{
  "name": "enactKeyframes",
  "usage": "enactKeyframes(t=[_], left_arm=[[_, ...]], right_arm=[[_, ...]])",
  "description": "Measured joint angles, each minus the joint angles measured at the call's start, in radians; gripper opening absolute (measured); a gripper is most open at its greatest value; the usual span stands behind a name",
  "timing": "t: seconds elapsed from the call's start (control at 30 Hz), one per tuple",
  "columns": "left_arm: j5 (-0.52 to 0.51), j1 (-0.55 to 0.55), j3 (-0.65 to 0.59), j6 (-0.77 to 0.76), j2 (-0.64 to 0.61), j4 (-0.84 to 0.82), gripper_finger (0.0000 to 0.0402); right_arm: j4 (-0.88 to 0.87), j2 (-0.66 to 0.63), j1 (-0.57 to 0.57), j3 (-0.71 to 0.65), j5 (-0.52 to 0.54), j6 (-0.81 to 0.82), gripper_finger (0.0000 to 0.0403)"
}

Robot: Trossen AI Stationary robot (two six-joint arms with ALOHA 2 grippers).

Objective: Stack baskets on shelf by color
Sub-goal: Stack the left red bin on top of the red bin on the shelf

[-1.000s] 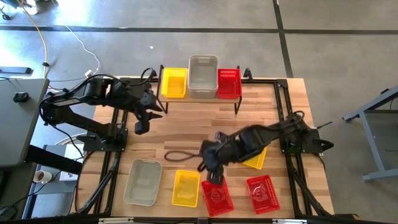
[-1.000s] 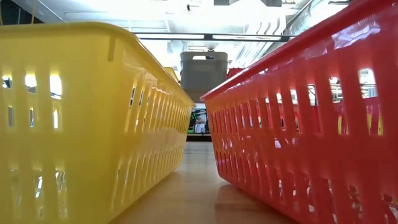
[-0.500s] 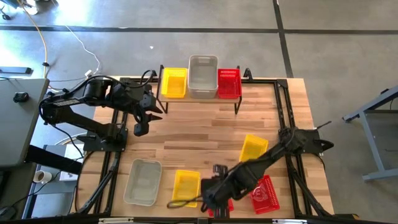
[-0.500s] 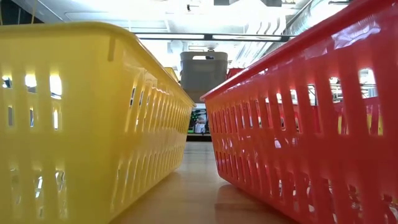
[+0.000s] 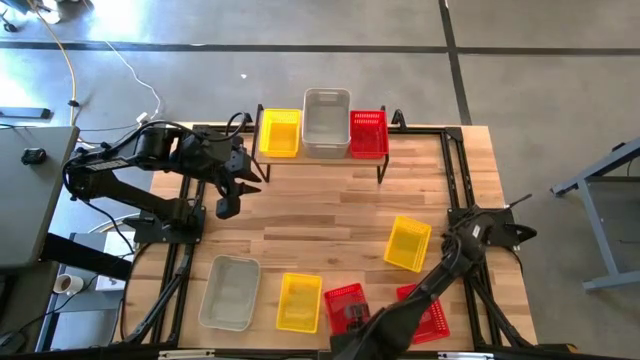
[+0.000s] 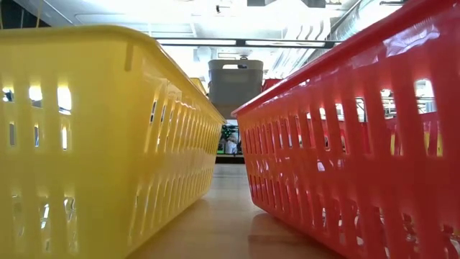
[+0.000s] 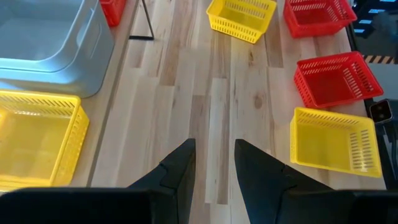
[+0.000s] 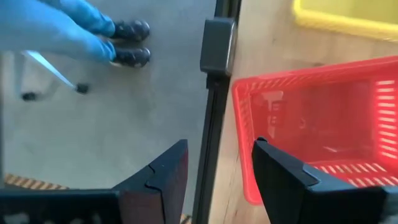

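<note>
Right tool (image 8: 214, 165) agape (empty) by red basket (image 8: 323, 118)

A grey concrete floor (image 5: 300, 40) with dark seams surrounds the wooden tabletop (image 5: 320, 215); a yellow cable (image 5: 68, 62) and a white cable (image 5: 135, 72) trail across it at the upper left of the high view. A grey metal stand (image 5: 600, 190) sits at the right edge. In the low view, ceiling light strips (image 6: 244, 43) glow at the top centre, while the right wrist view shows a person's blue-clad legs (image 8: 56, 31) and dark shoes (image 8: 127, 43) at its upper left.

Baskets (image 5: 300, 302) on wooden table (image 5: 320, 215)
</note>
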Motion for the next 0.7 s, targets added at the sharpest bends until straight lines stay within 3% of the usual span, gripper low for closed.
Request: enactKeyframes(t=[0.7], left_arm=[[0.0, 0.0, 0.0, 0.001, 0.0, 0.0, 0.0104]], right_arm=[[-0.068, 0.184, 0.014, 0.0, 0.062, -0.018, 0.0158]])
